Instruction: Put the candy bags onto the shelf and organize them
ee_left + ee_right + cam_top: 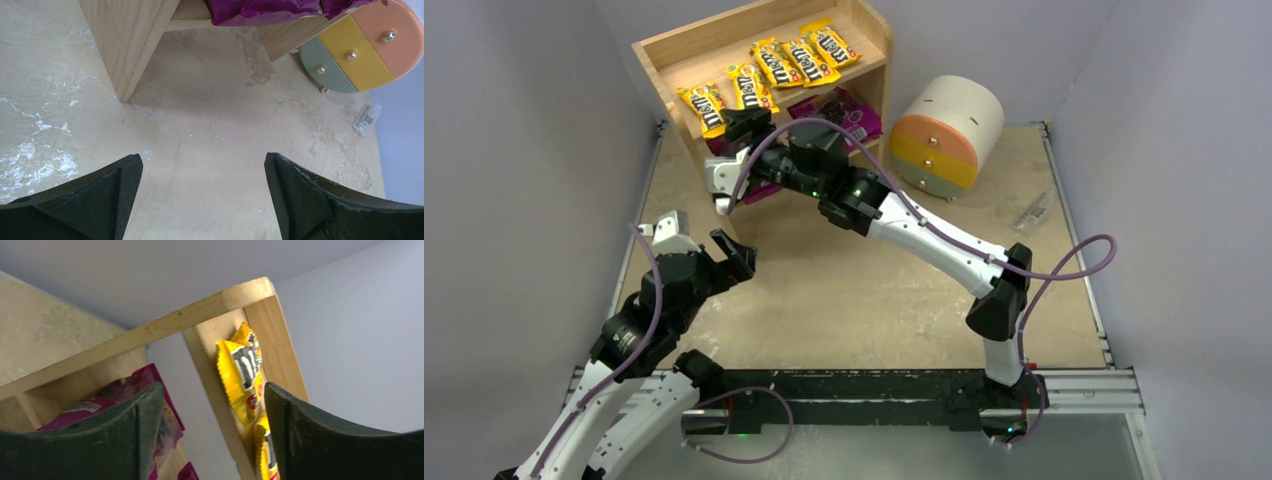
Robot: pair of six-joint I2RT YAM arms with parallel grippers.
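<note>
From where I stand, all the candy is on the shelf (664, 55). I count five yellow packets (809, 58) in a slanted row along its upper tier. On its lower tier I make out two purple bags (839, 112): one is plain to see at the right end, the other is mostly hidden behind the right arm at the left end. Seen from the left wrist, purple film hangs a little over the lower tier's front lip.

These look light and limp. I'd expect the glossy film to crinkle and slide, and the loose contents to shift when a bag is lifted. A pinch on a flat sealed edge or corner seems the safest hold. Squeezing the belly would likely bulge the bag or crush what's inside.

The right pincer (746, 125) hangs at the shelf's front left corner, level with the upper tier, its jaws wide and holding nothing. The left pincer (729, 255) sits over the bare bench (200, 110), well in front of the shelf, also spread wide and empty. One round drum (944, 130) of drawers stands just to the right of the shelf.
</note>
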